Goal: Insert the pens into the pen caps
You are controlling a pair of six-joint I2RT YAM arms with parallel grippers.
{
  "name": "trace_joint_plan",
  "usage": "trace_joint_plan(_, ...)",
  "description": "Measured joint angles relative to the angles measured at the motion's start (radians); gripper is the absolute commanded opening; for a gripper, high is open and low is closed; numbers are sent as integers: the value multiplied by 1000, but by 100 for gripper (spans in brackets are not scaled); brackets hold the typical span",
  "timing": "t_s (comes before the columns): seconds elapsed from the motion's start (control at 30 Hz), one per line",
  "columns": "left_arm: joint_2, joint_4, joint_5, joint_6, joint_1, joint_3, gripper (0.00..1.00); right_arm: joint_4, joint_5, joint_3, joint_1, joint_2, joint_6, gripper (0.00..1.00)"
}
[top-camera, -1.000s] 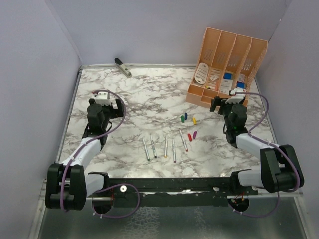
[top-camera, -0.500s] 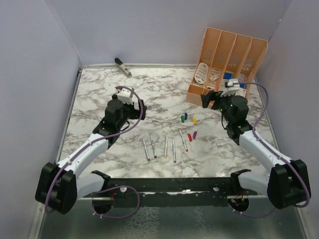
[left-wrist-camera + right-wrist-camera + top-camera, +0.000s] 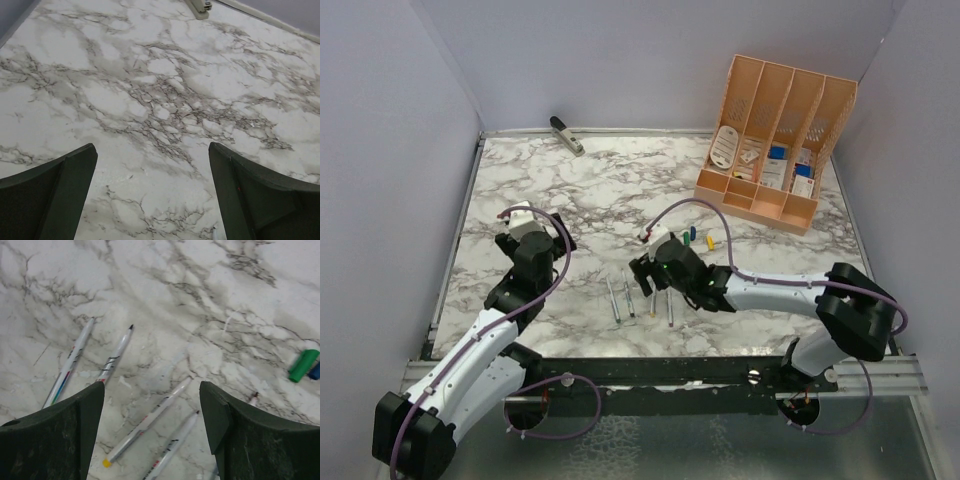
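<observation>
Several silver-grey pens [image 3: 628,294] lie side by side at the table's front middle. In the right wrist view a pen with a yellow end [image 3: 150,422] and a second pen [image 3: 175,445] lie between my fingers, with two more pens [image 3: 114,357] to the left. My right gripper [image 3: 642,272] [image 3: 151,390] is open and empty, low over the pens. The green cap [image 3: 686,238] [image 3: 303,365], blue cap [image 3: 693,233] and yellow cap [image 3: 710,241] lie behind it. The red and magenta caps are hidden by the right arm. My left gripper [image 3: 535,237] [image 3: 152,150] is open and empty over bare marble at the left.
A grey-black stapler [image 3: 567,135] [image 3: 200,6] lies at the back left edge. A peach desk organizer [image 3: 775,130] with small items stands at the back right. Purple walls enclose the marble table [image 3: 600,190].
My right arm has swung from the back right to the middle, low over the pens. My left arm reached toward the centre, then drew back to the left.
</observation>
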Motion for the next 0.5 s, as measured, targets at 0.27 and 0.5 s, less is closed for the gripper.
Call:
trace_joint_plan(0.27,21,-114,-134,-117,0,0,99,-66,82,147,212,191,11,74)
trace_joint_plan(0.5,-75,-162,-238,-200,2,-41,99,-70,80,160,227,208,26,62)
